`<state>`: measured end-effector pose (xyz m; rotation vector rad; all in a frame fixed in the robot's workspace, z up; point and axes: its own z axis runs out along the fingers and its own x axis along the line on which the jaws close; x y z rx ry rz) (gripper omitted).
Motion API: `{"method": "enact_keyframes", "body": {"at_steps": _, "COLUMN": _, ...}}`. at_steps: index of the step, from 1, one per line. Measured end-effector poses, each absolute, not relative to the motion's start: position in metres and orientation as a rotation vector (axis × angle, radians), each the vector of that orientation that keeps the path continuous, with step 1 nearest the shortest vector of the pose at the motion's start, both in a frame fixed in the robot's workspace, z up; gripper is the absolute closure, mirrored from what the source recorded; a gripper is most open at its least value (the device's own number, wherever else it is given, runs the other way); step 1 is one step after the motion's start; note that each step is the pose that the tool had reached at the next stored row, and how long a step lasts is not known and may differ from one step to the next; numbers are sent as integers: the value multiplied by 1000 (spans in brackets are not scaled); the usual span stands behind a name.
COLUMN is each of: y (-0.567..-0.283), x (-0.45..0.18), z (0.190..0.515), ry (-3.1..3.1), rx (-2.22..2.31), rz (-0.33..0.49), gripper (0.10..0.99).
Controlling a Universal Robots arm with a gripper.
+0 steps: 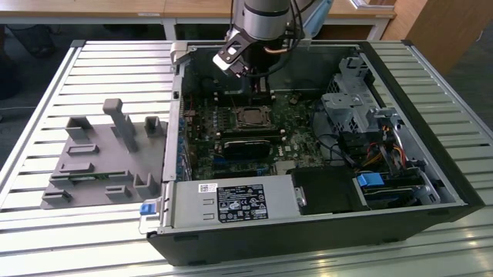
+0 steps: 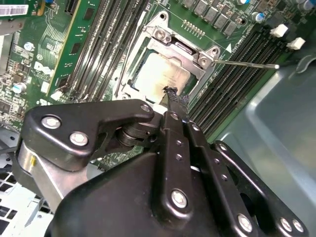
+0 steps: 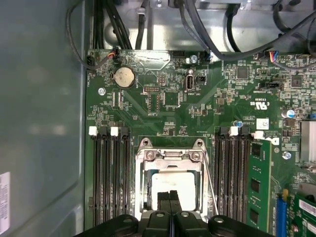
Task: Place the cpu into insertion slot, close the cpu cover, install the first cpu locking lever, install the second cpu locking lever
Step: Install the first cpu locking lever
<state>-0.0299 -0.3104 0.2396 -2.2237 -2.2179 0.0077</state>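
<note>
Claw (image 3: 170,198) closed tight, apparently empty, tip just above the cpu (image 3: 188,181) inside the cpu cover (image 3: 170,157).

We see a grey fixture tray (image 1: 96,158) on the slatted table (image 1: 77,242) (to the exterior view's left of the open computer case (image 1: 308,242)); a coin battery (image 3: 123,77) sits on the motherboard (image 3: 173,116).

Counter (image 1: 92,57) was silver slatted metal w/ grooves running across; glare lit the slats at the near edge & the exterior view's left. Behind it stood light wood desks (image 1: 100,7) on white legs (image 1: 168,29). Wood cabinet panel (image 1: 431,23) at far corner, exterior view's right. Floor (image 1: 23,75) was dark.
</note>
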Motion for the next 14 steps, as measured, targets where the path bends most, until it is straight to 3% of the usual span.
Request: {"method": "enact_keyframes", "body": {"at_steps": 14, "y": -310, "x": -30, "z": 264, "ry": -2228, "rx": -2210, "rz": 11, "gripper": 980}}
